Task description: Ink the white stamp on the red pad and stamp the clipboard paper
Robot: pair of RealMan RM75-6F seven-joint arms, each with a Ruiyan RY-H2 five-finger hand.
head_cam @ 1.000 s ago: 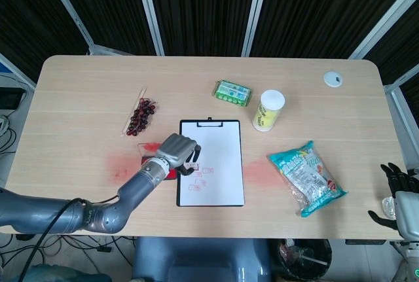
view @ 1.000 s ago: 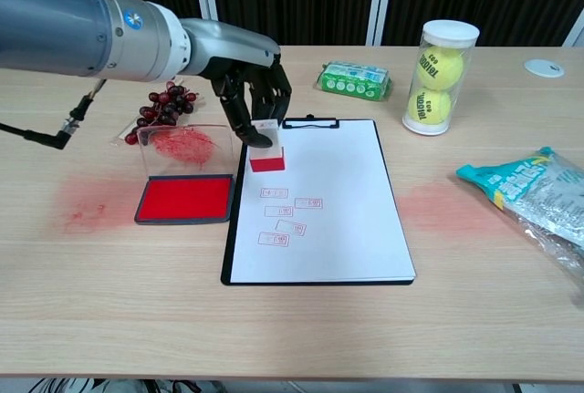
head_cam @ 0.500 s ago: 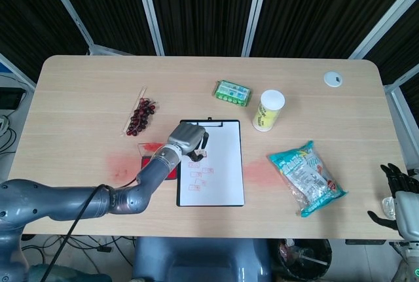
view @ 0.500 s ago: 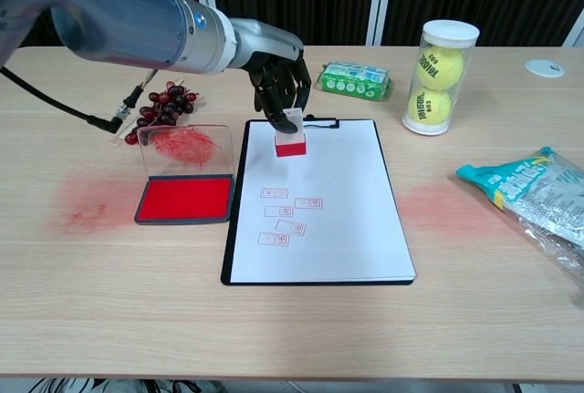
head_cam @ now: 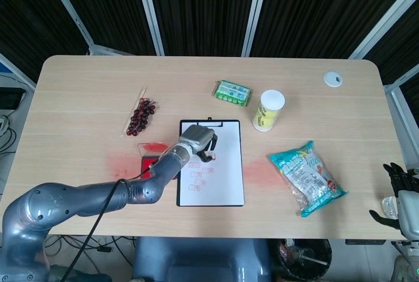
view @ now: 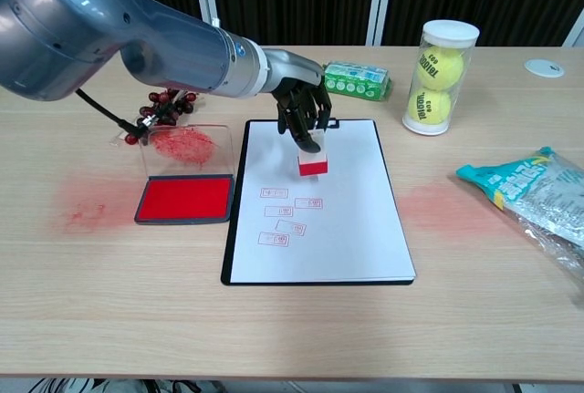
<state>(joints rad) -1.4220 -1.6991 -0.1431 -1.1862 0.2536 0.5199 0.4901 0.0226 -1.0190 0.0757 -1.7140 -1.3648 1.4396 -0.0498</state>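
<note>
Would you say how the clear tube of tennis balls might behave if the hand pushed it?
The tennis ball tube stands upright, tall and narrow, so a high push would probably tip it. Being round, it would likely roll once down. Its clear wall looks smooth, perhaps slippery for fingers.

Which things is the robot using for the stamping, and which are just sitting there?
For the stamping:
- left hand, holding the stamp
- red ink pad
- clipboard paper

Just lying about:
- grapes
- green packet
- tennis ball tube
- snack bag
- white disc
- right hand, off at the table's edge
</note>
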